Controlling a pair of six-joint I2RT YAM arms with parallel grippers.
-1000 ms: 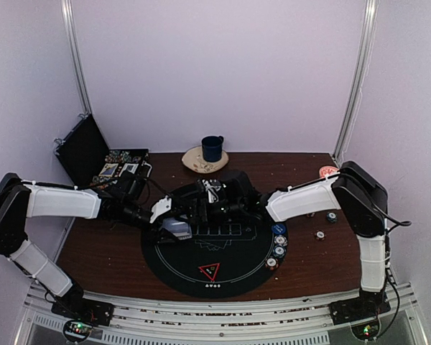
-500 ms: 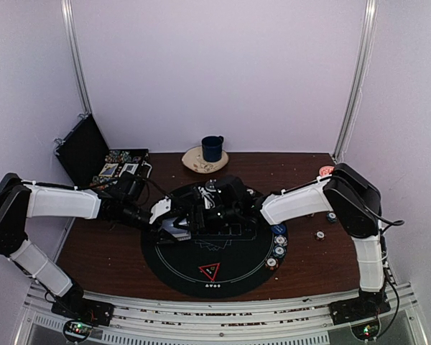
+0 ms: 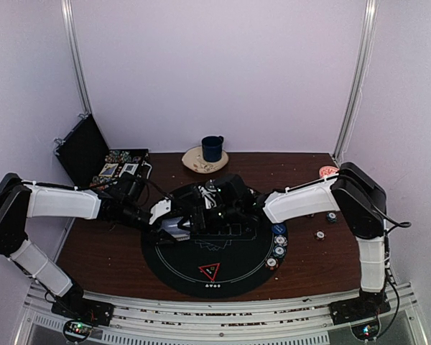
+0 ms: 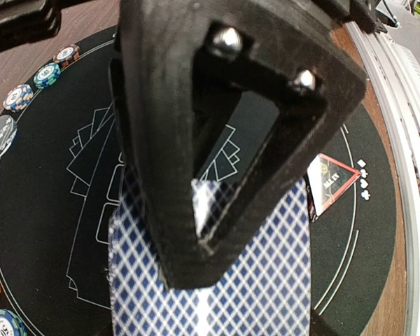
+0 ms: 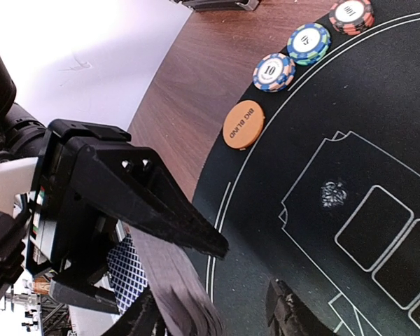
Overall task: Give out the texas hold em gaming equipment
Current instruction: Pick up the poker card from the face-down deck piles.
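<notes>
A deck of blue-diamond-backed playing cards (image 4: 266,280) hangs over the left part of the round black mat (image 3: 230,266), with my left gripper (image 3: 171,220) shut on it. One left finger (image 4: 189,231) lies flat across the top card. My right gripper (image 5: 210,315) reaches in from the right; its jaws stand open, and the free end of the deck (image 5: 168,273) lies between them with a gap to the right finger. An orange Big Blind button (image 5: 243,124) and three striped chips (image 5: 274,72) line the mat's far left edge. The red-edged triangle marker (image 3: 209,272) lies at the mat's near side.
More chips (image 3: 279,246) line the mat's right edge, and two (image 3: 320,234) lie on the wood further right. A dark blue mug (image 3: 212,148) stands on a plate at the back. The open black case (image 3: 93,154) is at back left, a red-patterned bowl (image 3: 327,172) at back right.
My right gripper moved left to the deck and its jaws narrowed around the deck's end. The left gripper kept hold of the cards almost in place.
</notes>
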